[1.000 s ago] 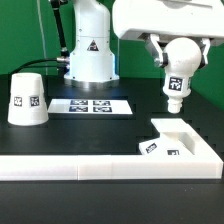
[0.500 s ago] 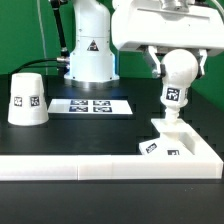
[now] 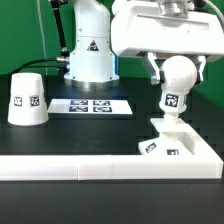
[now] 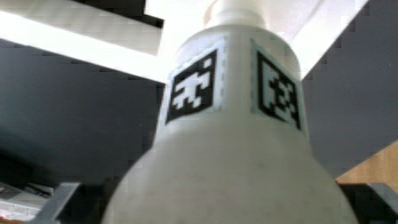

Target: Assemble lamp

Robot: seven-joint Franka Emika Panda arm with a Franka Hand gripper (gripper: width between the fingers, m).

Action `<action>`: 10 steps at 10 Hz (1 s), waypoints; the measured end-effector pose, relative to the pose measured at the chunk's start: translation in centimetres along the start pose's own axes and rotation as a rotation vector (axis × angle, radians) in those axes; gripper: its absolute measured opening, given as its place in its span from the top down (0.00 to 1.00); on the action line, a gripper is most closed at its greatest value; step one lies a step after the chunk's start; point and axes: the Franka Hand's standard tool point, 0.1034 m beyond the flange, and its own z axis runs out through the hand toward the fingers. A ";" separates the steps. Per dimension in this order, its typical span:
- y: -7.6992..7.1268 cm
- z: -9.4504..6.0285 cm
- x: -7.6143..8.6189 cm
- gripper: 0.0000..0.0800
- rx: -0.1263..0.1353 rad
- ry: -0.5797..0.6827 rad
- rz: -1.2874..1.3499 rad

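The white round bulb (image 3: 175, 88) with a square tag hangs upright in my gripper (image 3: 176, 68), whose fingers are shut on its rounded top. Its narrow stem points down and touches or nearly touches the raised middle of the flat square base (image 3: 180, 140) at the exterior view's right. In the wrist view the bulb (image 4: 222, 130) fills the picture, with two tags on its neck and the white base (image 4: 107, 45) beyond it. The truncated-cone shade (image 3: 26, 98) stands on the table at the exterior view's left, far from my gripper.
The marker board (image 3: 92, 105) lies flat behind the middle of the table. The robot pedestal (image 3: 88, 45) stands at the back. A white wall (image 3: 70, 168) runs along the table's front edge.
My gripper has moved down and slightly toward the exterior view's left with the bulb, bringing its stem onto the middle of the base. The shade has not moved.
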 end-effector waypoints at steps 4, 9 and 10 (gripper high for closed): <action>0.0 0.6 -0.6 0.28 -0.008 0.022 -0.012; -0.3 0.1 -1.3 0.28 -0.025 0.083 -0.022; -0.3 0.1 -1.3 0.28 -0.026 0.084 -0.022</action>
